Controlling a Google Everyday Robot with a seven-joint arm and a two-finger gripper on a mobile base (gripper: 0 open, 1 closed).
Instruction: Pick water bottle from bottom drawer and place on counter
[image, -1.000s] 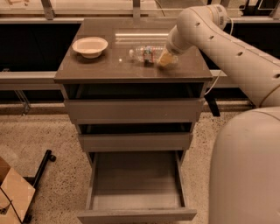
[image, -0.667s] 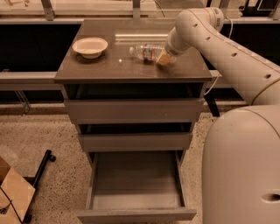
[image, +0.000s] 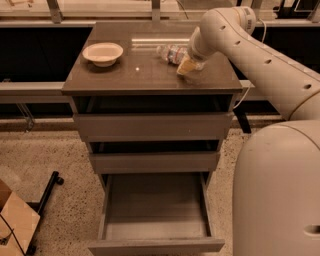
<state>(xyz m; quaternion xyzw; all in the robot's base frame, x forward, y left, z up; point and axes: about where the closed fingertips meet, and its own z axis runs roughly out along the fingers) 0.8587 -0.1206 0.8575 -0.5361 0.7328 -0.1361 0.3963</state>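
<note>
Drawer: the deep grey-brown bottom drawer (image: 155, 210) is pulled out, with no bottle inside.
Gripper: the pale gripper (image: 186, 66) is low over the glossy grey-brown counter (image: 140, 75); whether it grips cannot be told.
Bottle: the small clear crinkled water bottle (image: 169, 52) lies on the counter beside the gripper and has shifted slightly rearward; the placement looks nearly done.

Speckled floor (image: 50, 150) spreads below in warm, dim light. Dark panels (image: 35, 50) run behind, and a pale rail (image: 30, 89) crosses them. Cardboard box (image: 15, 222) low left, black wheeled leg (image: 47, 187) beside it. Gripper (image: 186, 65) sits over the counter's (image: 150, 77) right middle.
</note>
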